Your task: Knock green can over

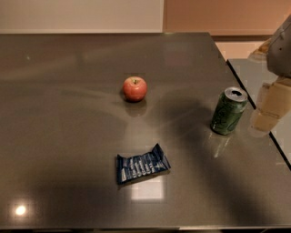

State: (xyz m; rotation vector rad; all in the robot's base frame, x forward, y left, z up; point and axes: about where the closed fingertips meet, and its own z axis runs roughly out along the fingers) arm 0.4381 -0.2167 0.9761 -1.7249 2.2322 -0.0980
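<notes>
Here's the big dark grey table [68, 136], glossy, filling nearly the whole view. A pale wall [82, 13] runs along its far edge at twelve o'clock. Over at three o'clock, a second grey tabletop [254, 73] sits alongside it, with a thin dark seam between the two.

Up at two o'clock the robot's grey arm [282, 50] comes in from the right edge, and below it hangs the pale, cream-coloured gripper [268, 109]. It's well above the table top, over the seam between the tables, at the three o'clock edge of the main table. Released or clenched? Released. It holds nothing that I can see.

Now the blue snack packet [142, 168]: lying flat, crinkled, at six o'clock from the table's middle, well apart from everything else. Just past it, toward six, there's a pale rectangular glare on the surface.

And the green can [228, 113]! It's on the main table near the right edge, at about four o'clock from the apple, with the gripper just beside it at its three o'clock. The two are not touching. The can's base is on the table and its silver top, opening showing, leans toward one o'clock, but that's only the camera's angle: it stands upright.

Last, the red apple [135, 88], stem up, near the table's middle, well clear of the can.
</notes>
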